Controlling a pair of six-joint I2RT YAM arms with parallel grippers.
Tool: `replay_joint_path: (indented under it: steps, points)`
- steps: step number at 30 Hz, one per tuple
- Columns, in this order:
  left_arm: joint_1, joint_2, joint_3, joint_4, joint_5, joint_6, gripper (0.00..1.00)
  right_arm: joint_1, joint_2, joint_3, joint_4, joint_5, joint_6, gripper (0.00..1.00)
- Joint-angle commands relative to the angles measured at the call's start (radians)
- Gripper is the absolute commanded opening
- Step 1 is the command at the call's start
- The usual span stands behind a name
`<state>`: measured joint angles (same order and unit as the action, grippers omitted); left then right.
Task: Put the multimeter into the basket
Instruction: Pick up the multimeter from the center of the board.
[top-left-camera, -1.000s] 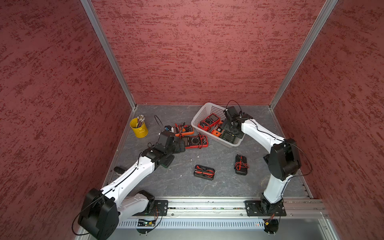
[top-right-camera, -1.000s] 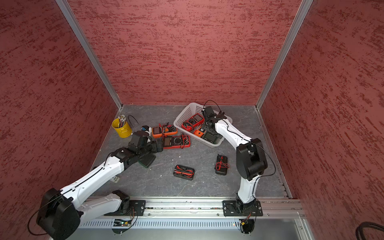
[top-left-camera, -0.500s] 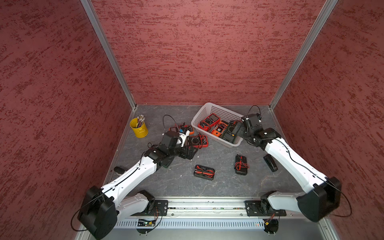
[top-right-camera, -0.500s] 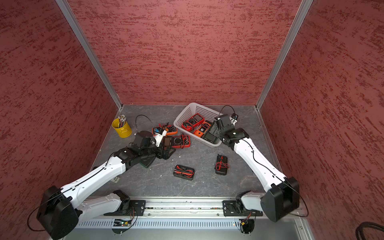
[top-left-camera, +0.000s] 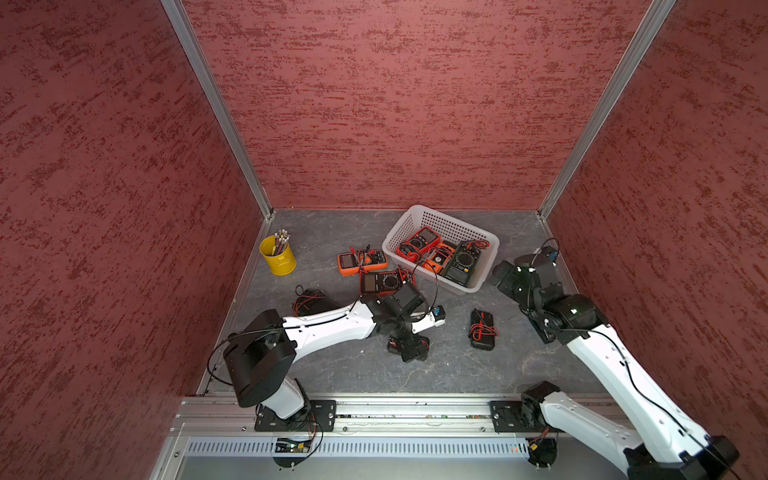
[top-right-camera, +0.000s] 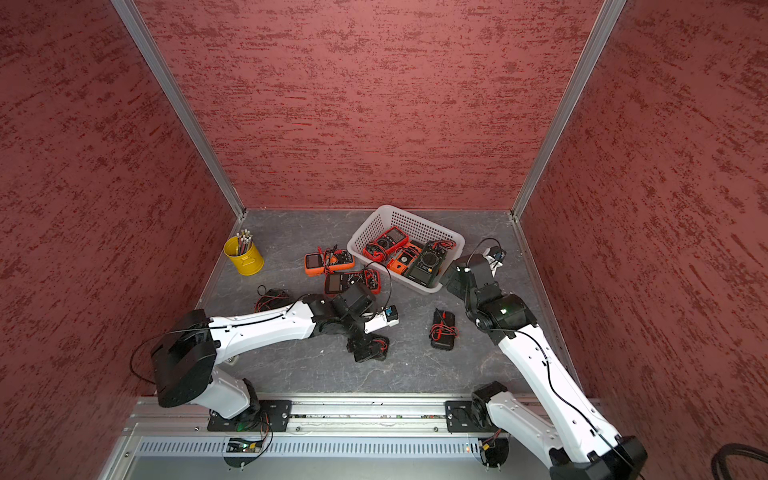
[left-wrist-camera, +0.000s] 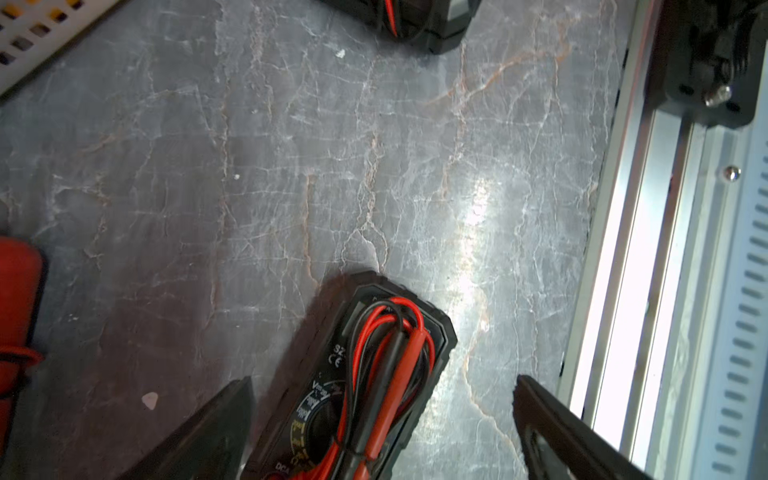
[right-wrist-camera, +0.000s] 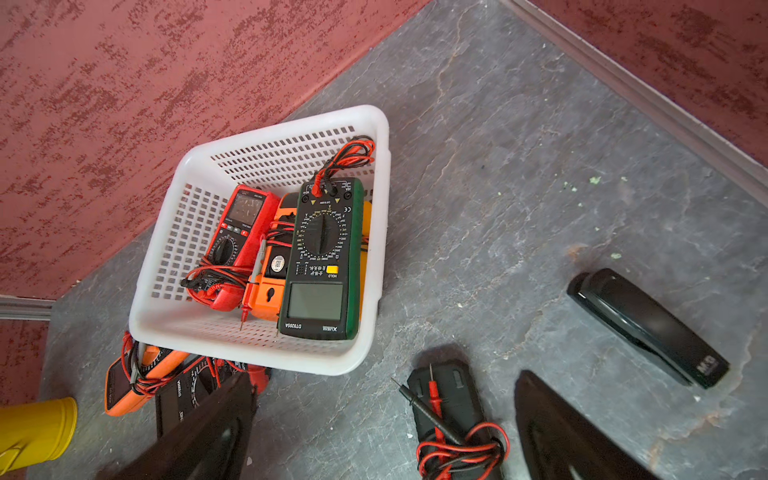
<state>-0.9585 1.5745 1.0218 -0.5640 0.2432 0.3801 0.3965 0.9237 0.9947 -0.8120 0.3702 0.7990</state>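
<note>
Right wrist view alone shows a stapler (right-wrist-camera: 648, 328) and "DT9205A" on the green multimeter (right-wrist-camera: 322, 257) in the basket (right-wrist-camera: 249, 353); right gripper (right-wrist-camera: 384, 374) gapes empty. Left gripper (left-wrist-camera: 382, 378), open, straddles the black multimeter (left-wrist-camera: 328, 361) on the table (left-wrist-camera: 291, 166).

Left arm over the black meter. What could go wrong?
The meter sits off-centre in the open left end effector, close to one finger; closing may twist it away.
Loose leads on top could snag or slip off.
The basket already holds four meters; a drop may land on them.
</note>
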Motion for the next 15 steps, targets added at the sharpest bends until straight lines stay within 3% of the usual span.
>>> replay_joint_path:
  steps: [1,15]
  points:
    - [0.008,0.043,0.044,-0.104,0.034,0.108,1.00,-0.005,-0.040,-0.021,-0.019,0.034,-0.011,0.99]
    - [0.047,0.168,0.090,-0.147,-0.043,0.157,1.00,-0.005,-0.084,-0.035,-0.016,0.030,-0.014,0.99]
